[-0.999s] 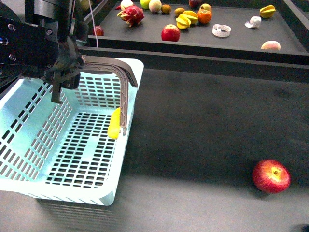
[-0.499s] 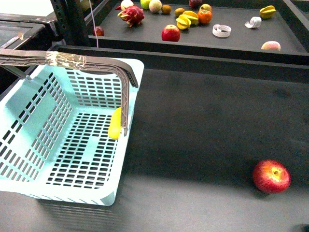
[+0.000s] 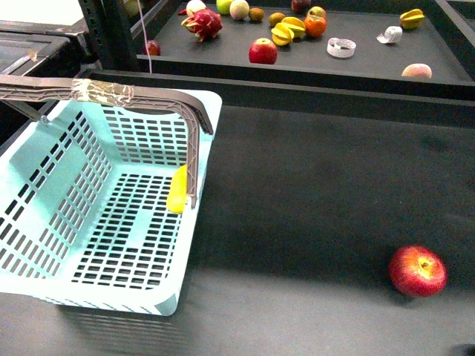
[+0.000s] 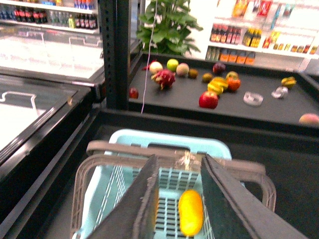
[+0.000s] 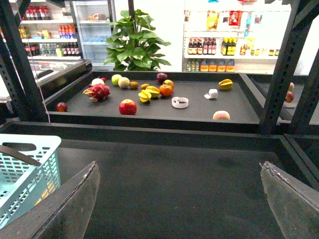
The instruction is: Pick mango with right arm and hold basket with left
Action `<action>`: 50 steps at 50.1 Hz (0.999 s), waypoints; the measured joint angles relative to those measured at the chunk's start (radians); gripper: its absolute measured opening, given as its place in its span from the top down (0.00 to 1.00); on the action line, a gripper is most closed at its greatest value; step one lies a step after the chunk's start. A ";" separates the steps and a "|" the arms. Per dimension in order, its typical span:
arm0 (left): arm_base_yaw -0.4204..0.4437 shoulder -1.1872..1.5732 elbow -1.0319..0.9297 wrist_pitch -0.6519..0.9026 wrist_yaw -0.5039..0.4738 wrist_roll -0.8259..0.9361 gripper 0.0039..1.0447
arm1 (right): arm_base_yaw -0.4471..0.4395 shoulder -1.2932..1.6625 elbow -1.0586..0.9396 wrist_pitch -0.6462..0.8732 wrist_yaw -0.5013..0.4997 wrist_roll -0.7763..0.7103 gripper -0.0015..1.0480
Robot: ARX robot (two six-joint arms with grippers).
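Observation:
The light blue basket (image 3: 96,215) stands at the left of the dark table, its grey-brown taped handle (image 3: 133,95) raised. The yellow-orange mango (image 3: 177,189) lies inside it against the right wall. Neither arm shows in the front view. In the left wrist view my left gripper (image 4: 179,159) is open and empty above the basket (image 4: 164,142), with the mango (image 4: 190,211) showing between the jaws below. In the right wrist view my right gripper (image 5: 179,168) is wide open and empty over bare table, and the basket's corner (image 5: 25,169) is off to one side.
A red apple (image 3: 418,271) lies on the table at the front right. A raised back shelf (image 3: 371,63) holds a dragon fruit (image 3: 202,23), another red apple (image 3: 262,50), star fruits (image 3: 286,31), an orange and tape rolls. A dark frame post (image 3: 104,33) stands behind the basket.
Two seconds ago my left arm hung over the basket's far left corner in the front view. It has left that view. The basket, mango and apple have not moved.

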 joint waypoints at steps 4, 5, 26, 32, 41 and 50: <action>0.039 -0.060 -0.054 -0.040 0.064 0.037 0.91 | 0.000 0.000 0.000 0.000 0.000 0.000 0.08; 0.056 -0.087 -0.061 -0.056 0.078 0.040 0.96 | 0.000 0.000 0.000 0.000 0.000 0.000 0.08; 0.084 -0.449 -0.120 -0.340 0.085 0.052 0.96 | 0.000 0.000 0.000 0.000 0.000 0.000 0.08; 0.084 -0.568 -0.120 -0.445 0.085 0.055 0.96 | 0.000 0.000 0.000 0.000 0.000 0.000 0.08; 0.084 -0.705 -0.121 -0.572 0.085 0.056 0.96 | 0.000 0.000 0.000 0.000 0.000 0.000 0.08; 0.084 -0.820 -0.121 -0.683 0.085 0.058 0.96 | 0.000 0.000 0.000 0.000 0.000 0.000 0.08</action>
